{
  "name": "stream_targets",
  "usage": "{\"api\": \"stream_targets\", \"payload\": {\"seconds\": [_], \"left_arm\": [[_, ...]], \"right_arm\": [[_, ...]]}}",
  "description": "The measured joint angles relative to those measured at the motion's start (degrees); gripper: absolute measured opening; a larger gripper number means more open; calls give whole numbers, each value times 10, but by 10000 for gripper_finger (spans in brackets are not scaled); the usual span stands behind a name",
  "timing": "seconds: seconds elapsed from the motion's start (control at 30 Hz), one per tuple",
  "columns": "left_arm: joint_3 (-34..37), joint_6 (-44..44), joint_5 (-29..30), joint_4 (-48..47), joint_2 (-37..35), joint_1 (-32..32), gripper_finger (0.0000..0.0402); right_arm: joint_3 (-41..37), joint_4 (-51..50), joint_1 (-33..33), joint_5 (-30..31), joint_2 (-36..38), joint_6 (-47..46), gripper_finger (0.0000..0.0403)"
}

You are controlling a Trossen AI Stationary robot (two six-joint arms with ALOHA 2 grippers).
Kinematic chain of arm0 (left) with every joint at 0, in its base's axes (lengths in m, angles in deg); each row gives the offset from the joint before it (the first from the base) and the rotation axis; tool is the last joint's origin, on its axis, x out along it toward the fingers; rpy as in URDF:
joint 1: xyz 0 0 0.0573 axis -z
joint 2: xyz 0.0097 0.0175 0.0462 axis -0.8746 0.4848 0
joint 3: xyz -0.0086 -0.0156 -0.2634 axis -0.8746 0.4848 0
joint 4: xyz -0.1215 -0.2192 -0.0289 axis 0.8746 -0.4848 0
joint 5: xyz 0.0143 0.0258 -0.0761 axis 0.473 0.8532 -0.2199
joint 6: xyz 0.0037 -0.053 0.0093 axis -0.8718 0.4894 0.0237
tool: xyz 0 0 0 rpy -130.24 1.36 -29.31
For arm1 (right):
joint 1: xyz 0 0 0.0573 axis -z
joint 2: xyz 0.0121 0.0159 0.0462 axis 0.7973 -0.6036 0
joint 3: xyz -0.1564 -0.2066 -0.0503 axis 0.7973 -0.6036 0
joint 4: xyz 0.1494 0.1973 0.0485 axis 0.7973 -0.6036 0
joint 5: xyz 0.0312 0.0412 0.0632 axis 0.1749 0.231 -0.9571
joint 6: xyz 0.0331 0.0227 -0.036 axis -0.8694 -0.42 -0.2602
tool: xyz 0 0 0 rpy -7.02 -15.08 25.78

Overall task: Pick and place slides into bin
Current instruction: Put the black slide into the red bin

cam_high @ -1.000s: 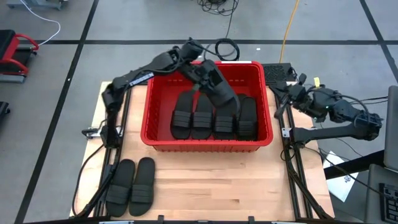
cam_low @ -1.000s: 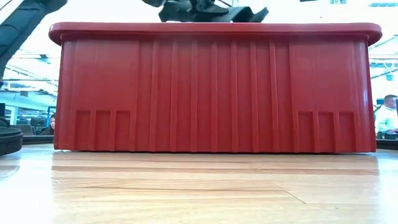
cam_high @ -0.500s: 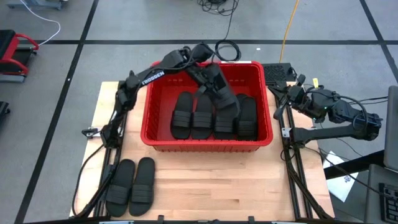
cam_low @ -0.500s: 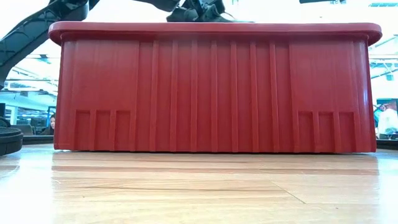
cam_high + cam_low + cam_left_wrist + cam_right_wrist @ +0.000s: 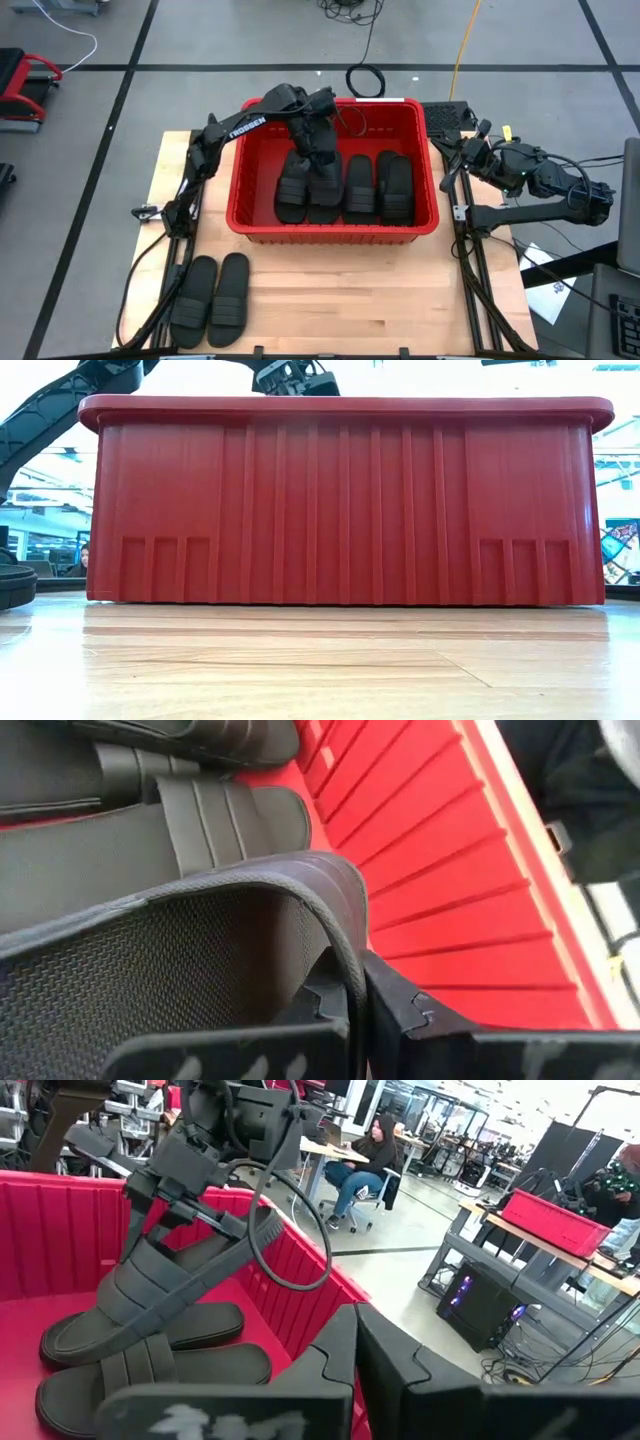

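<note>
holding a slide (image 5: pixel 322 165) by its strap, the left tool (image 5: pixel 312 130) reaches down inside the bin (image 5: pixel 236 190) a little left of its middle, fingers clenched on the ribbed band; the left wrist view shows the band pinched between the dark fingers (image 5: pixel 400 1010), the textured sole hanging beside them; the held slide tilts down over the row of slides (image 5: pixel 375 188) already lying on the bin floor; two more slides (image 5: pixel 211 298) lie side by side on the surface (image 5: pixel 360 300) near its front left corner, well apart from the bin; the right tool (image 5: pixel 478 150) waits clenched and empty just off the bin's right rim; judging by the matte rubber, each slide looks light, flexible and grippy rather than slippery, hardly fragile; the strap seems the sensible place to take hold, since it stands proud of the sole and gives two faces to pinch, whereas the flat sole offers little purchase.
</note>
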Motion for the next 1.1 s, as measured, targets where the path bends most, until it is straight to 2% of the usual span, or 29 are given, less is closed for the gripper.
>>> {"api": "stream_targets", "payload": {"seconds": [0.37, 0.7, 1.1], "left_arm": [[0, -2, 20, 81, 18, 44, 0], [1, -3, 26, 76, 66, 52, 0], [0, -39, 40, 115, 68, 54, 4]], "right_arm": [[0, -5, 0, 0, 0, -30, 0], [0, -18, 0, -5, -5, -69, 0], [0, -18, 0, -17, -5, -70, 0]]}}
